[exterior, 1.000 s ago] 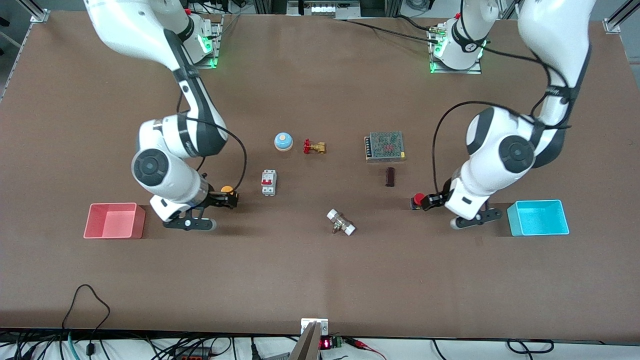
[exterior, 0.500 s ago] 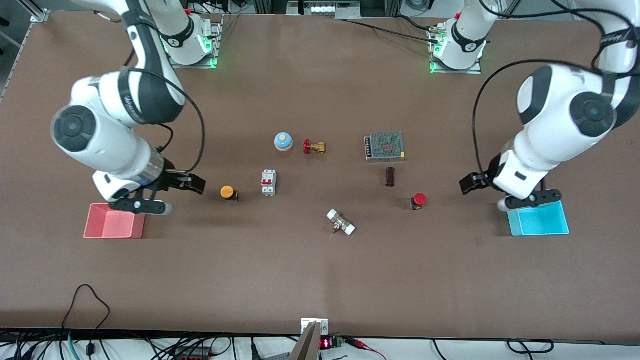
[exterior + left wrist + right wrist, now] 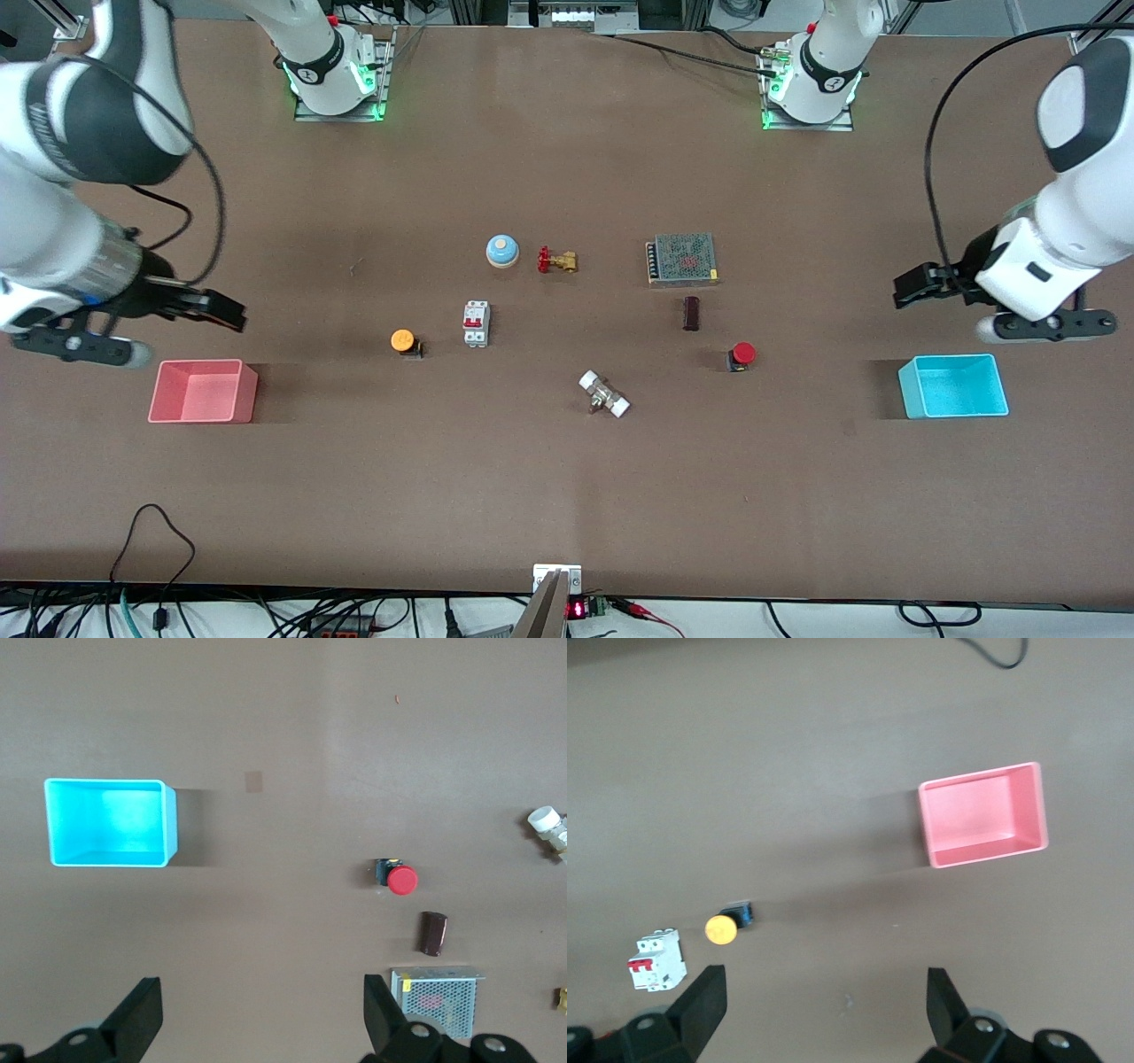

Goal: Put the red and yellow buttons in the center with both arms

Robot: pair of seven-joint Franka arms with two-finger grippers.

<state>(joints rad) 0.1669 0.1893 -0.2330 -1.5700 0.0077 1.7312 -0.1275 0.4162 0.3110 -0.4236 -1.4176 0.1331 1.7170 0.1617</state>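
Note:
The red button [image 3: 741, 354] stands on the brown tabletop [image 3: 532, 470] toward the left arm's end; it also shows in the left wrist view [image 3: 400, 879]. The orange-yellow button [image 3: 404, 340] stands toward the right arm's end, beside a circuit breaker [image 3: 476, 322]; it also shows in the right wrist view [image 3: 723, 927]. My left gripper [image 3: 912, 289] is open and empty, raised above the table near the cyan tray [image 3: 952, 386]. In its own view the left gripper [image 3: 262, 1010] is over bare table. My right gripper [image 3: 217, 310] is open and empty, raised near the pink tray [image 3: 202, 391]. In its own view the right gripper [image 3: 826, 1001] holds nothing.
A blue dome bell [image 3: 501, 251], a brass valve with a red handle [image 3: 556, 260], a grey mesh power supply [image 3: 682, 259], a dark brown block [image 3: 691, 313] and a white-capped fitting [image 3: 604, 394] lie about the middle.
Both grippers let go of the buttons and drew up and away toward the table's ends. The red and orange-yellow buttons stay where they were set down.

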